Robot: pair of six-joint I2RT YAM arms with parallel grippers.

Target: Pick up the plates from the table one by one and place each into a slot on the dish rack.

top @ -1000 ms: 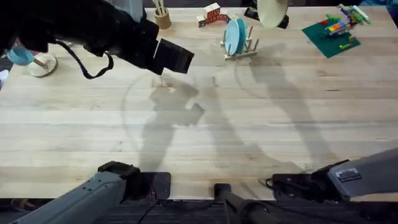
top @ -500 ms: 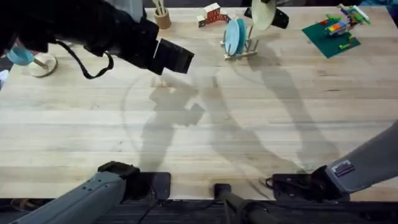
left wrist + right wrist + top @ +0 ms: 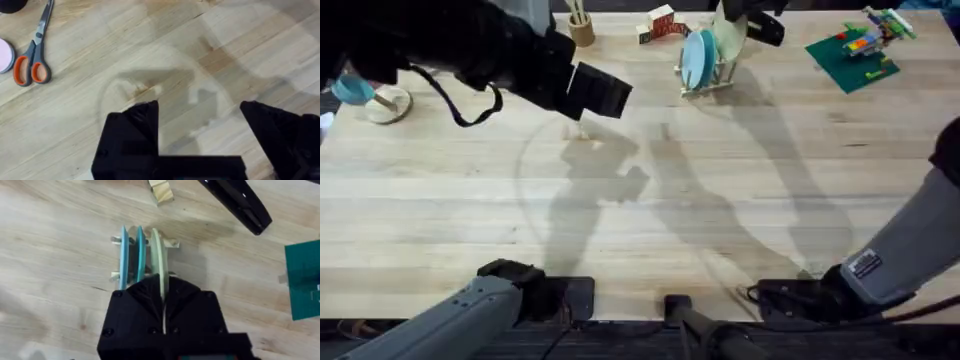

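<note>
A: Start close in. What's the left gripper (image 3: 197, 125) doing?

B: Its two black fingers (image 3: 135, 125) are spread wide with nothing between them, hanging over bare table (image 3: 650, 230). In the left wrist view a pair of orange-handled scissors (image 3: 35, 55) lies on the wood, with the edge of a small pink dish (image 3: 5, 55) just beside the handles.

A: And farther out?

B: From overhead the left arm (image 3: 470, 50) shows large and dark across the upper left. Beyond it, at the far edge of the table, the dish rack (image 3: 708, 80) stands with plates upright in it.

A: Which plates?

B: In the right wrist view, a light blue plate (image 3: 123, 257) and a darker teal plate (image 3: 140, 255) stand on edge side by side in neighbouring slots. The pale yellow plate (image 3: 156, 260) stands upright just beside the teal one, its lower edge down among the pegs.

A: Is the right gripper (image 3: 162, 305) on it?

B: Yes, its fingers are closed on the yellow plate's upper rim, right over the rack. A green mat (image 3: 855, 50) with toy bricks lies well off to the rack's right
</note>
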